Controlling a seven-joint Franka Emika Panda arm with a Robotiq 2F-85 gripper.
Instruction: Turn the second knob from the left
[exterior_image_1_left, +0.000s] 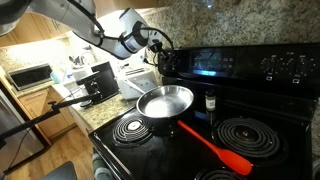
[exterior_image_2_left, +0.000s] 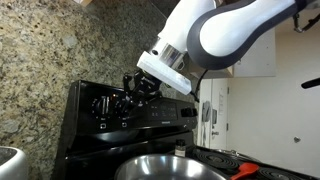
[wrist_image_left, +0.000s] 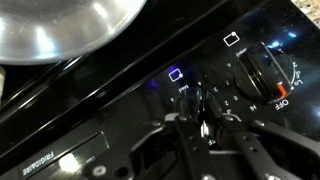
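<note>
Speckled granite backsplash (exterior_image_2_left: 40, 50) runs behind a black stove (exterior_image_1_left: 290, 110) with coil burners, and a granite bench (exterior_image_1_left: 92, 116) beside it carries a microwave (exterior_image_1_left: 30, 75). On the stove we see two containers, a stainless steel pan (exterior_image_1_left: 165, 100) and a small jar. The pan's shiny inside shows only bare metal in both exterior views and in the wrist view. A red spatula (exterior_image_1_left: 215, 147) lies on the cooktop just beside the pan, between the burners.

We find the task's thing on the raised control panel (exterior_image_1_left: 240, 62) at the back of the stove, at the end nearest the bench. The second knob from the left (wrist_image_left: 205, 122) is dark like the panel and is largely covered, so we cannot read its pointer or markings. A neighbouring knob (wrist_image_left: 265, 70) stands free, round and black, with white lettering including "OFF" around it.

The end effector (exterior_image_2_left: 133, 88) is pressed up to the panel, and its fingers (wrist_image_left: 170, 128) are closed tight around the second knob from the left. The white arm reaches in from above.
</note>
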